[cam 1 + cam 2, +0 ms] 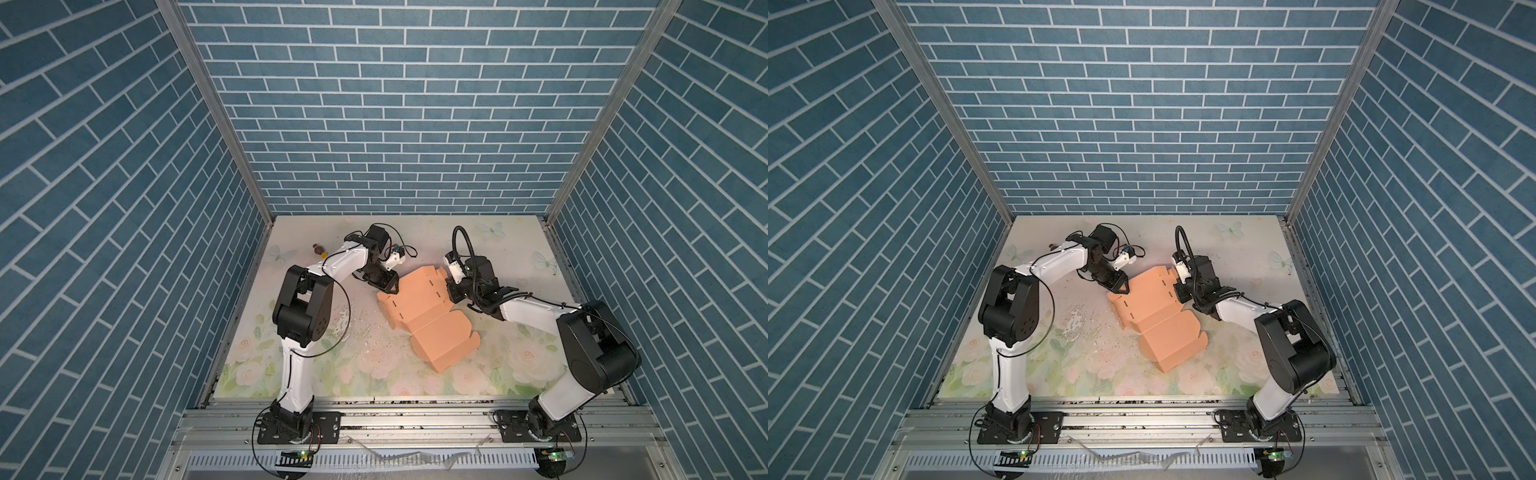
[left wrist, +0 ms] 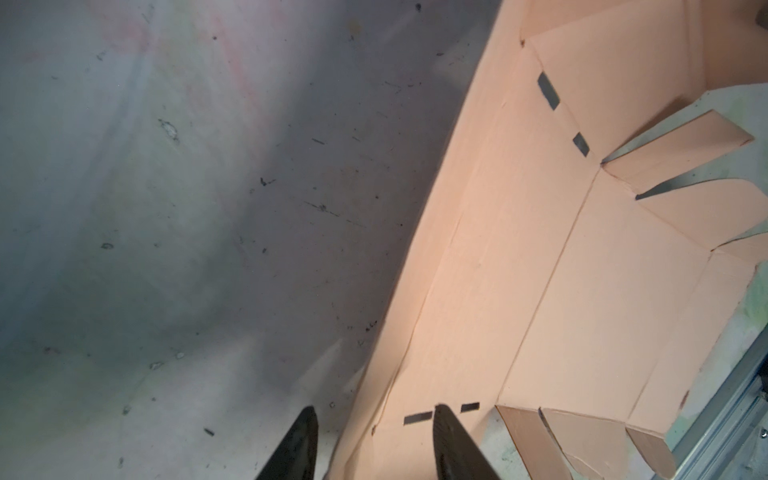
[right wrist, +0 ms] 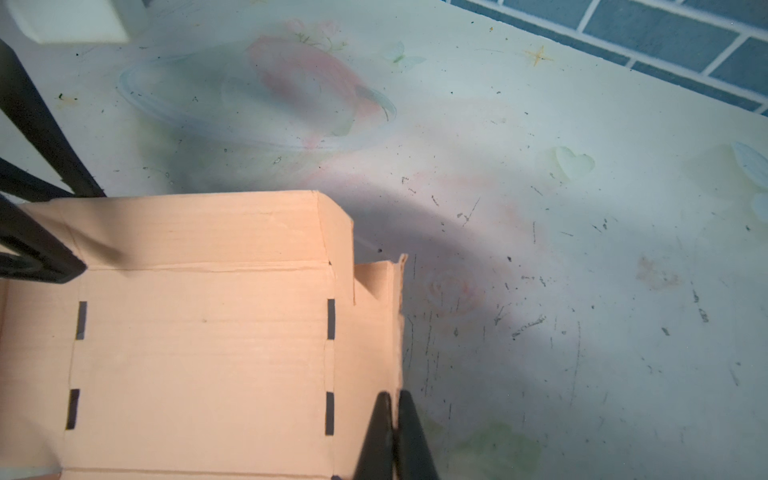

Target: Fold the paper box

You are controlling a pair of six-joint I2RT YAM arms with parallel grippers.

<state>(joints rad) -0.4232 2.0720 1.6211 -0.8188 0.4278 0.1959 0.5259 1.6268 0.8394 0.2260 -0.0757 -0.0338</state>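
Right gripper (image 3: 394, 397) pinching plain peach paper box (image 3: 199, 353) side flap.

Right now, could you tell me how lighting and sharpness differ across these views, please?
Both top views: evenly lit, sharp, brick walls splayed by wide-angle perspective. Left wrist view: table in dim shadow, paper box bright. Right wrist view: a curved shadow crosses the table beside the box.

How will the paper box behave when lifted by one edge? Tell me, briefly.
Probably floppy: the paper box is a thin creased sheet, so it should bend at its folds rather than lift flat. Being thin card, it is likely light; a push may slide it across the table. The right gripper, shut on one raised flap, should anchor that side.
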